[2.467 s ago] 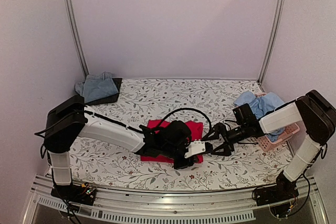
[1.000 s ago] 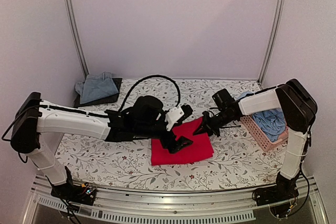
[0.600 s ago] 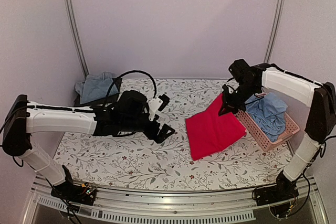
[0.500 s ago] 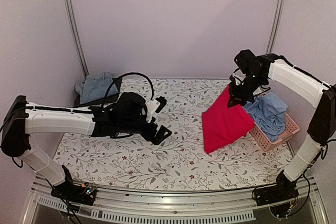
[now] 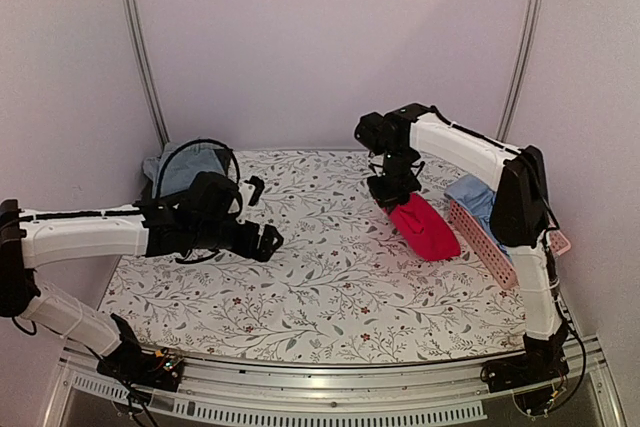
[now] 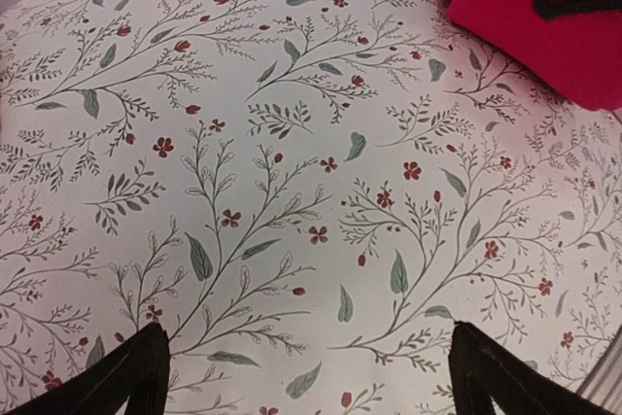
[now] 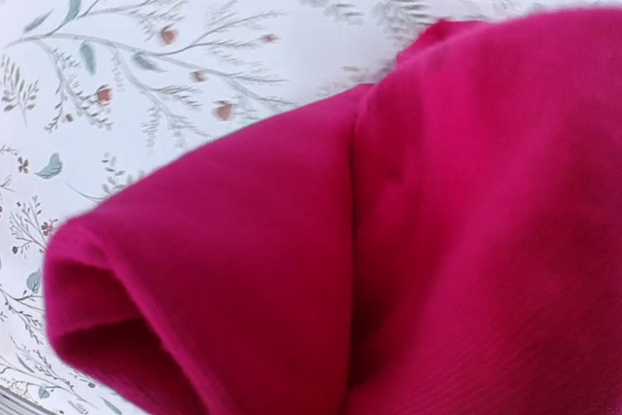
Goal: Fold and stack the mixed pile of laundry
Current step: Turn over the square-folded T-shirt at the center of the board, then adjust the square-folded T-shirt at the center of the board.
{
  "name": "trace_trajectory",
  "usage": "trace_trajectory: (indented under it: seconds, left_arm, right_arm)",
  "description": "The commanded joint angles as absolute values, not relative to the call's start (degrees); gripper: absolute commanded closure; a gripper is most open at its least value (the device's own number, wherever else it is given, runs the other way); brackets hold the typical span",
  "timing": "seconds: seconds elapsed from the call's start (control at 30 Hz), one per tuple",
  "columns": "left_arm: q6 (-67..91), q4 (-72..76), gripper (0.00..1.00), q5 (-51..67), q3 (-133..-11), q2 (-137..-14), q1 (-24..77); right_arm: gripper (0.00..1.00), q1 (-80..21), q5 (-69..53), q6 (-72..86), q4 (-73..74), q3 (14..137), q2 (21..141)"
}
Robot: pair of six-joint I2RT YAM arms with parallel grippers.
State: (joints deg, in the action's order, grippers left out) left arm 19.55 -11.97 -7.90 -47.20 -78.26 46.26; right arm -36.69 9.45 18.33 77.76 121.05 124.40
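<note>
Beside pink basket, red garment sags bunched onto tablecloth, right gripper clamped on its upper end. Left gripper spread wide, empty. Cloth soft, light, floppy; probably best taken at corners or hem.

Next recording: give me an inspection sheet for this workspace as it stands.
Surface: floral-patterned white tablecloth, flat.
Job's things: light blue shirt in the pink slatted plastic basket; bright red cloth garment bunched beside that basket; folded grey-blue cloth at far-left corner.
Clutter: nothing seen.
Grippers: left gripper, jaws open, empty, above the tablecloth; right gripper, jaws shut on the red garment.
Cables: black cable loop on the left arm.
Surroundings: pale walls, metal upright rails.
</note>
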Motion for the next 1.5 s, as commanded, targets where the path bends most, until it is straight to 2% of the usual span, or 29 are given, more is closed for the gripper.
trace_trajectory:
  seconds: [0.0,0.17,0.2,0.27,0.43,0.5,0.57,0.67,0.73,0.8,0.97,1.07,1.3,1.4,1.47]
  left_arm:
    - [27.3,-13.7,0.00,-5.1,-42.8,-71.4,43.0]
    - [31.8,-13.5,0.00,-1.4,-38.6,-65.8,39.2]
    - [32.2,-13.2,0.00,-0.6,-37.8,-65.1,38.7]
    - [33.7,-12.9,0.00,1.0,-36.6,-63.9,37.9]
    - [38.8,-9.7,0.00,5.7,-34.1,-62.3,36.5]
    - [40.3,-7.2,0.00,8.3,-33.4,-62.5,36.5]
    - [40.7,-4.7,0.00,11.3,-33.8,-63.7,37.0]
    - [37.7,-3.8,0.00,13.6,-37.3,-68.8,39.7]
    - [34.9,-3.2,0.00,15.0,-40.6,-73.8,42.0]
    - [32.4,-1.9,0.06,17.3,-44.3,-79.4,43.8]
    - [29.5,-5.3,0.28,20.5,-57.5,-97.9,47.1]
    - [29.4,-7.4,0.38,20.9,-61.8,-105.6,47.3]
    - [27.3,-10.9,0.51,18.6,-63.6,-112.1,41.8]
    - [25.9,-11.7,0.54,19.1,-64.8,-112.5,37.3]
    - [24.9,-12.0,0.51,19.7,-65.6,-111.3,35.7]
  right_arm:
    - [1.00,-43.8,1.3,18.1,78.2,133.1,136.2]
    - [1.00,-48.2,-10.9,20.3,72.0,134.3,143.1]
    - [0.96,-48.9,-14.3,20.5,69.7,133.5,143.6]
    - [0.82,-49.7,-21.5,20.7,65.1,132.6,143.8]
    - [0.35,-49.3,-39.4,22.8,49.0,130.5,138.4]
    - [0.30,-46.7,-44.2,24.1,42.9,125.3,133.6]
    - [0.31,-43.2,-46.4,24.8,38.3,117.1,127.0]
    - [0.38,-37.3,-42.7,24.0,36.0,103.3,117.4]
    - [0.45,-33.9,-41.4,22.1,36.3,96.5,114.7]
    - [0.49,-31.9,-38.8,20.2,36.7,91.7,113.8]
    - [0.59,-31.1,-35.7,16.1,37.7,84.6,115.4]
    - [0.61,-31.2,-34.3,15.6,36.5,78.5,115.7]
    - [0.62,-36.0,-38.6,19.0,31.1,67.1,112.4]
    - [0.63,-38.9,-39.2,20.7,30.0,67.1,111.1]
    - [0.62,-39.6,-34.7,20.5,32.2,70.3,109.6]
